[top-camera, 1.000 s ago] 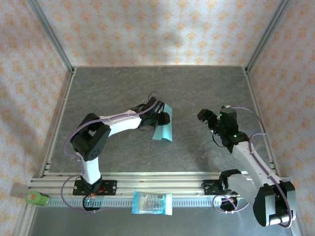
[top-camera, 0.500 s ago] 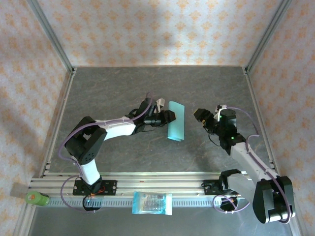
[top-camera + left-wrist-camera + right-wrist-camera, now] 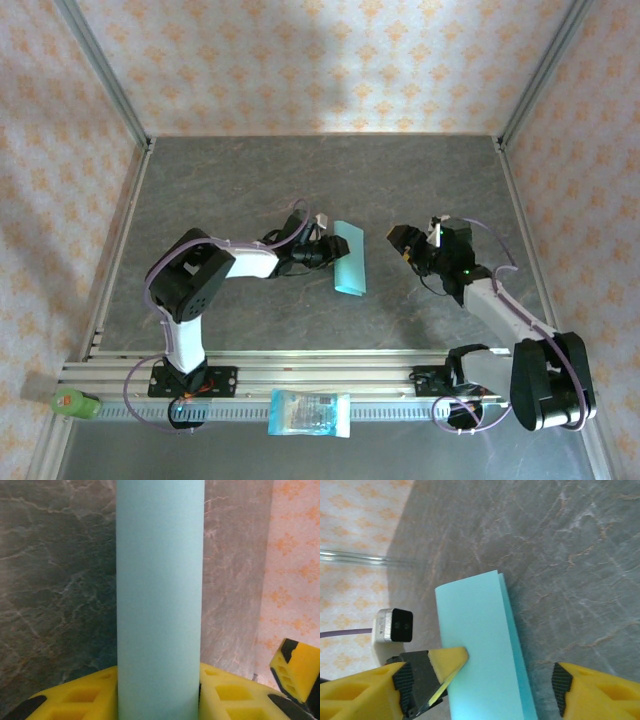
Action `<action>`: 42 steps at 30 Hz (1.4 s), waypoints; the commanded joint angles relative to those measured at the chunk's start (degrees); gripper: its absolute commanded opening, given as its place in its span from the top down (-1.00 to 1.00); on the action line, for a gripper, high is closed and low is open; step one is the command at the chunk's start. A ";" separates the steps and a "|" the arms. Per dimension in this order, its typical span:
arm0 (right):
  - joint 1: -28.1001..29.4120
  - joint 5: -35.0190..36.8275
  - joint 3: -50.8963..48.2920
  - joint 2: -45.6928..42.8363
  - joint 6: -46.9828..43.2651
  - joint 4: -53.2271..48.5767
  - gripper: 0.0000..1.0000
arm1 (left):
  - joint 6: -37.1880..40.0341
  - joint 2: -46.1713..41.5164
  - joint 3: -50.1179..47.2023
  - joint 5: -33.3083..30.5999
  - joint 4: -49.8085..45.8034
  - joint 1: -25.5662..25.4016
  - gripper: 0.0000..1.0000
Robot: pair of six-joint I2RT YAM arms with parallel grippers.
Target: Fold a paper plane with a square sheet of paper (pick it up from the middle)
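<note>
The square sheet of paper (image 3: 350,260) is light teal and doubled over into a long narrow strip in mid-table. My left gripper (image 3: 327,250) is shut on its left long edge. In the left wrist view the paper (image 3: 160,580) rises straight up from between the yellow pads (image 3: 75,702) of the left gripper (image 3: 160,702). My right gripper (image 3: 402,240) stands open just right of the strip. In the right wrist view the folded paper (image 3: 480,645) lies between the wide-apart fingers of the right gripper (image 3: 482,685), and the left gripper's yellow fingertips (image 3: 451,660) pinch its edge.
A blue-and-white printed plastic packet (image 3: 310,412) lies on the rail at the near edge. A green object (image 3: 75,403) sits at the near left corner. Metal frame posts and patterned walls enclose the grey marbled table (image 3: 220,180).
The left gripper carried the paper slightly to the right, then a little toward the near edge. The right gripper moved left, closer to the paper, and stayed open.
</note>
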 commanded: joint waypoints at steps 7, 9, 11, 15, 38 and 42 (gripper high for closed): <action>0.51 0.83 1.93 1.22 -1.54 0.14 -0.39 | 7.03 1.20 3.66 -6.36 -10.95 0.53 0.13; 0.56 0.06 1.79 2.13 -1.19 0.58 -0.30 | 8.39 0.98 3.99 -8.01 -13.26 0.55 0.07; 0.65 -0.54 2.05 3.21 -1.30 0.13 -0.25 | 9.63 0.46 4.30 -9.56 -15.26 0.58 -0.06; 1.10 -1.39 2.36 5.03 -1.61 0.13 -0.17 | 12.62 -1.26 4.98 -12.57 -19.13 0.55 -0.26; 6.80 -2.84 4.01 9.46 -0.49 2.69 0.31 | 17.49 -1.31 6.60 -18.90 -26.97 0.55 -0.34; 6.96 -2.78 4.30 10.76 -0.34 2.64 0.34 | 16.16 -0.24 6.52 -20.34 -27.18 0.50 -0.35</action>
